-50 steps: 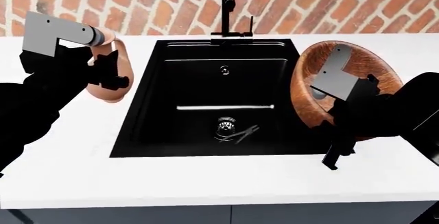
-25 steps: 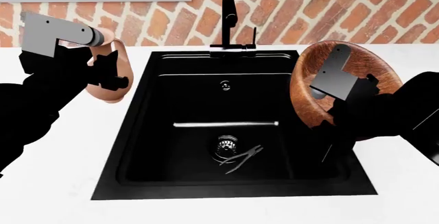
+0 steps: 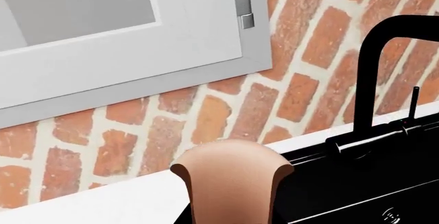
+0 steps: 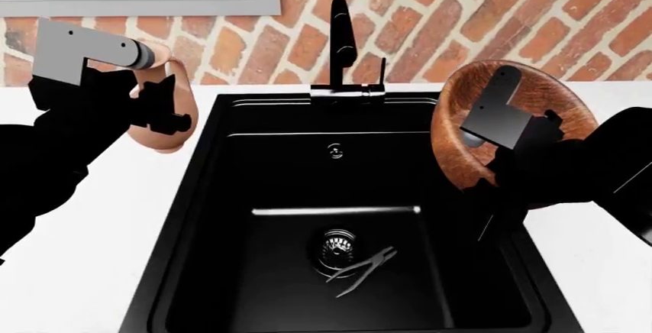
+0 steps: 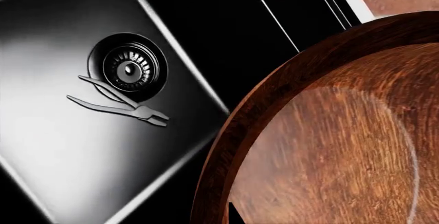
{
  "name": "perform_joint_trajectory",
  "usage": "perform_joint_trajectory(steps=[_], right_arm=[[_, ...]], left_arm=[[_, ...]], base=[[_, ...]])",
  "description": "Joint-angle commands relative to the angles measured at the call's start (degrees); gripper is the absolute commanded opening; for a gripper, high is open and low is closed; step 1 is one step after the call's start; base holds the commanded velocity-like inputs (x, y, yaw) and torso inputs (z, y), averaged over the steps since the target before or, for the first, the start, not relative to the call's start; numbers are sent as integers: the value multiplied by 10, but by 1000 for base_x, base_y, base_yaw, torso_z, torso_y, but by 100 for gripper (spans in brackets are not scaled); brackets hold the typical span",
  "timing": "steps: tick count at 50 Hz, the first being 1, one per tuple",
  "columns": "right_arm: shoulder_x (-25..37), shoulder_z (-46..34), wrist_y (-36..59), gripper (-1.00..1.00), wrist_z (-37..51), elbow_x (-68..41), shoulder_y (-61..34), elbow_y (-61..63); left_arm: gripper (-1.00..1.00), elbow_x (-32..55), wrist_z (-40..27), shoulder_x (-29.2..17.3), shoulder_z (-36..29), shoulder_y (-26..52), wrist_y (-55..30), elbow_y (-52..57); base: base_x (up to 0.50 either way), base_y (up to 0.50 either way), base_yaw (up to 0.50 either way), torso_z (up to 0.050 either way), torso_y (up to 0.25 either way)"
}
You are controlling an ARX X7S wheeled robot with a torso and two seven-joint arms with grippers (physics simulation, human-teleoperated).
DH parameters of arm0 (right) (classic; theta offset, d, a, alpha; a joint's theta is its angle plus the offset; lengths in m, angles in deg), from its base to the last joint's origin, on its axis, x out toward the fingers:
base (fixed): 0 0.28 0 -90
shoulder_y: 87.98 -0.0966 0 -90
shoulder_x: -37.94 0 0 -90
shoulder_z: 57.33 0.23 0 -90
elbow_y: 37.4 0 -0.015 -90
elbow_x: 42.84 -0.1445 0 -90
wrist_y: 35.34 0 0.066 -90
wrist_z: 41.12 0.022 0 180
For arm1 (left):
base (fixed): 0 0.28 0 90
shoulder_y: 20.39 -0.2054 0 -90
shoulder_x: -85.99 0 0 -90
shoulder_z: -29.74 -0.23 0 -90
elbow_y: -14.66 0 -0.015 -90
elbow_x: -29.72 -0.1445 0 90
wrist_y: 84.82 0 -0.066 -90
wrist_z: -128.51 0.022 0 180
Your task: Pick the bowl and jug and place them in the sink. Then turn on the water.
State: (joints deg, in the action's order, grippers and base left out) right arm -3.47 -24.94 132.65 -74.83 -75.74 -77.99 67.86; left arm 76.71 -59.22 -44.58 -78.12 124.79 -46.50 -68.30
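The bowl (image 4: 509, 119), tilted almost on edge with its hollow facing the basin, hangs in my right gripper (image 4: 496, 166) over the right-hand rim of the sink (image 4: 194, 218); one finger lies across the inside of the wood, so I read the jaws as clamped on the wall, though the contact itself is hidden behind the black links. The jug (image 4: 163, 111) is carried in my left gripper (image 4: 153, 111) above the white counter (image 4: 91, 272), just left of the sink's edge, closed about its body as far as I can judge; in the left wrist view only its flared lip (image 3: 230, 167) shows, with the faucet (image 3: 373, 80) beyond. On the sink floor a pair of pliers (image 4: 362, 268) lies touching the drain strainer (image 4: 337, 245). Hazards, as I judge them: releasing the bowl from this height and tilt could let it strike the rim or land on the pliers and rock; the thin-handled jug, not yet over the basin, could clip the sink edge or topple on release; both arms converging on one basin could collide, and either could knock the faucet lever before time
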Motion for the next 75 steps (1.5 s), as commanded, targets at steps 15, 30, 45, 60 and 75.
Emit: perform_joint_trajectory(steps=[15, 30, 45, 60, 75], right_arm=[[-9, 12, -10, -100, 3, -1, -6, 3], [-32, 6, -22, -100, -3, 0, -17, -5], [-74, 1, -51, -100, -4, -4, -7, -12], [-140, -38, -105, -100, -19, 15, 6, -63], [-176, -71, -138, -100, -28, 25, 28, -88]], left_arm=[[-100, -3, -12, 4, 14, 20, -2, -6], [-100, 0, -15, 3, 16, 25, -5, -1], [-100, 1, -13, 4, 14, 28, -4, 2], [-100, 2, -14, 3, 15, 25, 0, -1], [-100, 6, -18, 2, 17, 27, -4, 2]], base=[[0, 0, 0, 1, 2], [0, 0, 0, 1, 2], [0, 0, 0, 1, 2], [0, 0, 0, 1, 1], [0, 0, 0, 1, 2]])
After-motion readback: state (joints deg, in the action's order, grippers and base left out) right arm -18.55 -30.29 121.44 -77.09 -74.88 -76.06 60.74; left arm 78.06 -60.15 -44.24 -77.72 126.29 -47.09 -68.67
